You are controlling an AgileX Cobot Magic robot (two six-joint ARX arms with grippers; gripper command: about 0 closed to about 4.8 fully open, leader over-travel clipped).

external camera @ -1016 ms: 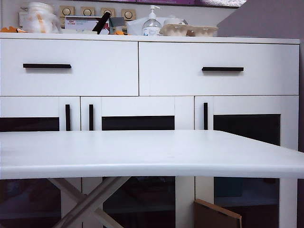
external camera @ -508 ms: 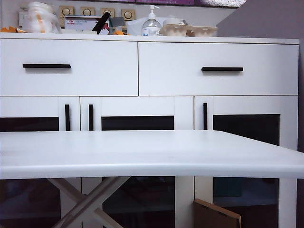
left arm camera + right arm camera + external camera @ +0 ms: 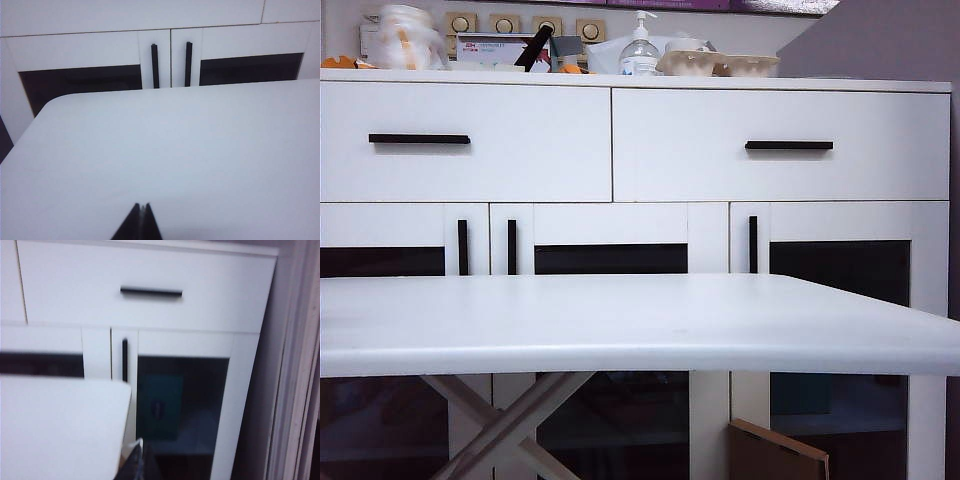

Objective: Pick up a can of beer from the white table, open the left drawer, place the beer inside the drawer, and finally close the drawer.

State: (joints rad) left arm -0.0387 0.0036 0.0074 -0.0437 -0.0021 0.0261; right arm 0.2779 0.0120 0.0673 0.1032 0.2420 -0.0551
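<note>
The can of beer is out of view in every frame. The white table (image 3: 620, 320) fills the foreground with a bare top. Behind it, the left drawer (image 3: 490, 165) is flush with the cabinet front, its black bar handle (image 3: 419, 139) level. Neither gripper shows in the exterior view. My left gripper (image 3: 142, 206) is shut and holds nothing, low over the near part of the white table (image 3: 175, 150). My right gripper (image 3: 141, 445) is shut and holds nothing. It is just off the corner of the white table (image 3: 55, 425) and faces the cabinet in a blurred view.
The right drawer (image 3: 780, 165) with its handle (image 3: 151, 292) is shut too. Glass-fronted doors with vertical black handles (image 3: 462, 247) stand below the drawers. A pump bottle (image 3: 639, 50) and egg cartons (image 3: 718, 64) crowd the cabinet top. Cardboard (image 3: 775, 455) leans under the table at the right.
</note>
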